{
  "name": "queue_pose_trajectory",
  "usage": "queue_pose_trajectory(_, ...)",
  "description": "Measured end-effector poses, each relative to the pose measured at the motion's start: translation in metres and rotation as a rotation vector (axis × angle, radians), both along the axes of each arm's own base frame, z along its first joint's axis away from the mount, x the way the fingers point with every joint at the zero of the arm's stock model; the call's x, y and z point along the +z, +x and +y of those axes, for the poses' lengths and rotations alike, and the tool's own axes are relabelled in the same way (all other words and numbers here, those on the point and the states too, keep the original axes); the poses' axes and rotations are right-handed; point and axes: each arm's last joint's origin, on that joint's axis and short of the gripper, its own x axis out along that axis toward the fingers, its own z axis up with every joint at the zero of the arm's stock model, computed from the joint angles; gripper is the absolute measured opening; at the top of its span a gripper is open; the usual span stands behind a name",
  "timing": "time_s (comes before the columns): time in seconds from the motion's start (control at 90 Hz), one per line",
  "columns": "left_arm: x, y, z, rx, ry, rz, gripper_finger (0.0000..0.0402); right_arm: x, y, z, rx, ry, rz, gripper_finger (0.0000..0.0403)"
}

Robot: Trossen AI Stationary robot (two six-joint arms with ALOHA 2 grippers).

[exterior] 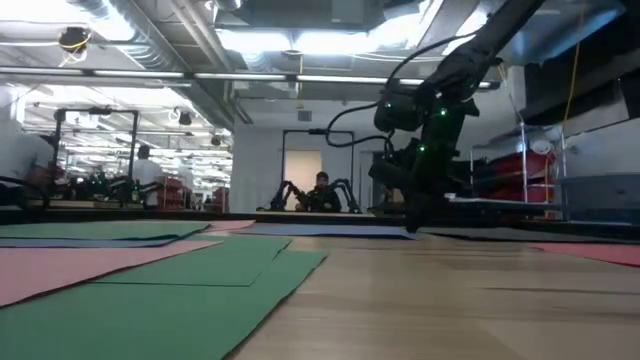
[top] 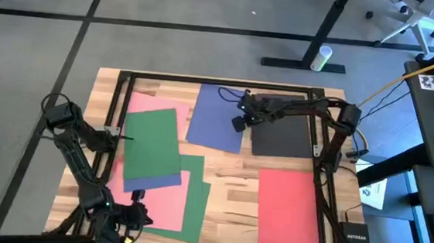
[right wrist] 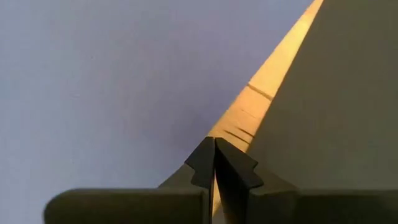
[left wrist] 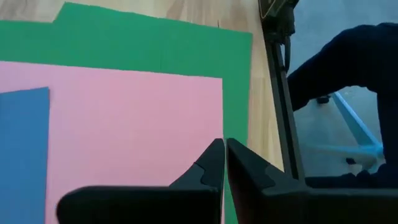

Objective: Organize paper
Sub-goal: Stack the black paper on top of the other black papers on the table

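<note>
Most of the table's left half is covered by an overlapping spread of pink, green and blue sheets, all lying flat, so nothing tall is put in a gripper's way there. A bare strip of wooden tabletop is left open down the middle, between that spread and the red sheet. The far middle is blocked by the right arm, stretched low across the black sheet, its gripper pressed closed at the narrow wood gap beside the big blue sheet. The near left corner is taken up by the left gripper, closed too.
</note>
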Motion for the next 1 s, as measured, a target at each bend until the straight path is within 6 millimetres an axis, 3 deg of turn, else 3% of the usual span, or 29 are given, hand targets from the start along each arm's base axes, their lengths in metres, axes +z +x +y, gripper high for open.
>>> queue_pose_trajectory(1.0,-0.0003,0.0003,0.0,0.013,-0.011,0.002,0.0,-0.002,-0.0076,-0.0017,-0.141,-0.024,0.061,0.0)
